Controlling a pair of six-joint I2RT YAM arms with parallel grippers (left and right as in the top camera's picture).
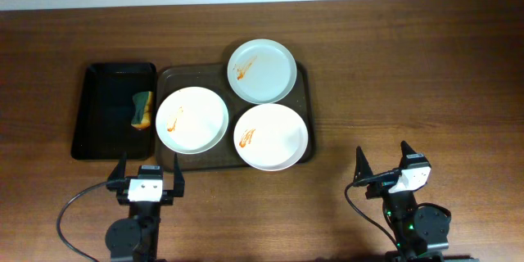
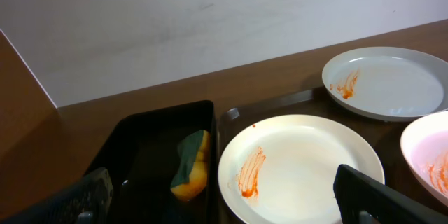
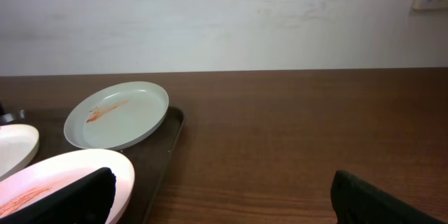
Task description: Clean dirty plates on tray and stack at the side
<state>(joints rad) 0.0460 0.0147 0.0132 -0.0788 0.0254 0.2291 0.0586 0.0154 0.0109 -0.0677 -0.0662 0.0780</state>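
Both arms sit folded low at the near edge of the table [image 1: 409, 57]. The left gripper [image 1: 149, 172] is at about 7 o'clock and the right gripper [image 1: 383, 160] at 5 o'clock. Each points away towards the wall with its jaws spread wide and nothing between them. It looks like a waiting pose, so I'd say no wiping has begun.

Just beyond the left gripper lies the tray [image 1: 172, 78] with all three plates on it. One plate [image 1: 191, 120] is at the tray's 9 o'clock, another [image 1: 271, 137] at 4 o'clock and the third [image 1: 262, 70] at 1 o'clock, overhanging the far rim. Each has an orange smear.

At the tray's 9 o'clock, just beside it, a black tray [image 1: 102, 131] holds a yellow-and-green sponge [image 1: 144, 110]. That puts the sponge on the left arm's side, so that arm probably does the wiping. Bare wood at the tray's 3 o'clock, ahead of the right gripper, seems the likely place for the stack.
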